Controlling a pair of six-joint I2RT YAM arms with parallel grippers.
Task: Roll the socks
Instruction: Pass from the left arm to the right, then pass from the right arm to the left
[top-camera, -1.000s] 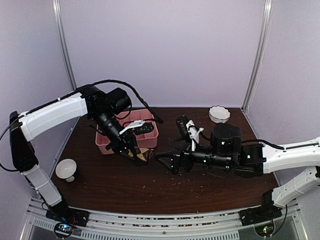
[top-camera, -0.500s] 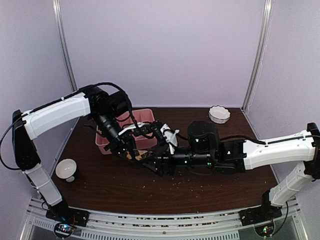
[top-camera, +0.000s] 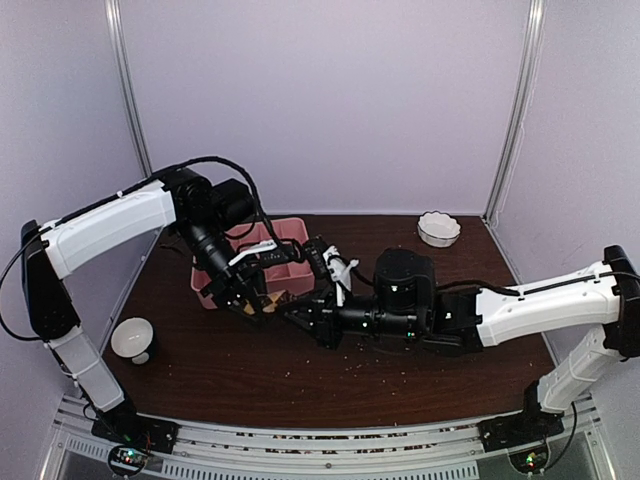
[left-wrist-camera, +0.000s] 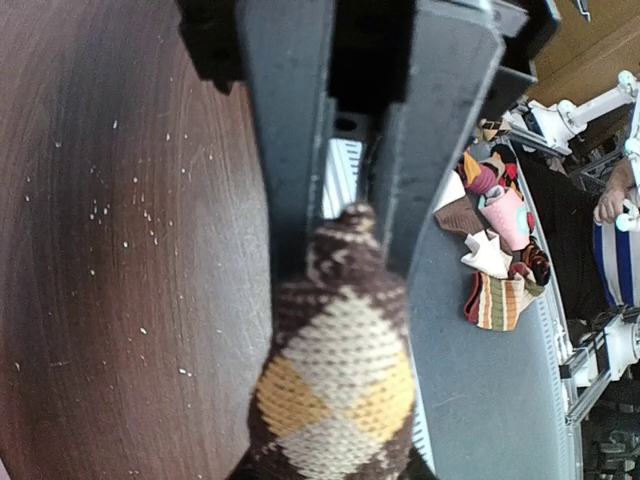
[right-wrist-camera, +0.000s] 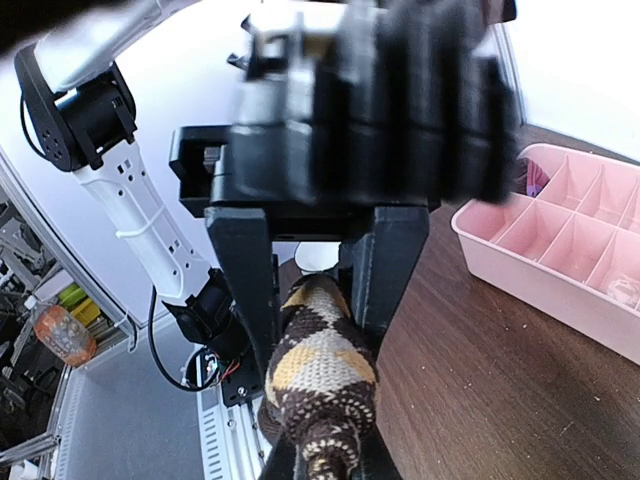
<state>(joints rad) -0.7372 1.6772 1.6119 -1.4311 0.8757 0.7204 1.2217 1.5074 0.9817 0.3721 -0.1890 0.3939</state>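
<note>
Top view: pink tray (top-camera: 292, 236) sits on the dark surface (top-camera: 450, 385). Both arms meet at the tray's front edge. Left gripper (top-camera: 258, 303) and right gripper (top-camera: 303, 316) face each other just in front of the tray, with the checkered sock (top-camera: 277, 302) strung between them, close above the surface. One white bowl (top-camera: 438, 228) well right of the tray, another (top-camera: 132, 338) to its front left.

Left wrist view: right gripper grasps the brown-and-tan sock (left-wrist-camera: 335, 370) by its narrow knobbed end, fingers (left-wrist-camera: 285, 130) tight on both sides. Sock body widens away from the fingers, argyle diamonds showing. Crumbs dot the surface (left-wrist-camera: 120, 250).

Right wrist view: sock (right-wrist-camera: 320, 370) runs from the bottom edge up to the left gripper (right-wrist-camera: 315, 300), which straddles the far end. Near end narrows at the bottom edge, pinched, so the right gripper is clenched on it. Tray (right-wrist-camera: 520, 245) lies to the right, apart from the sock, dividers visible.
</note>
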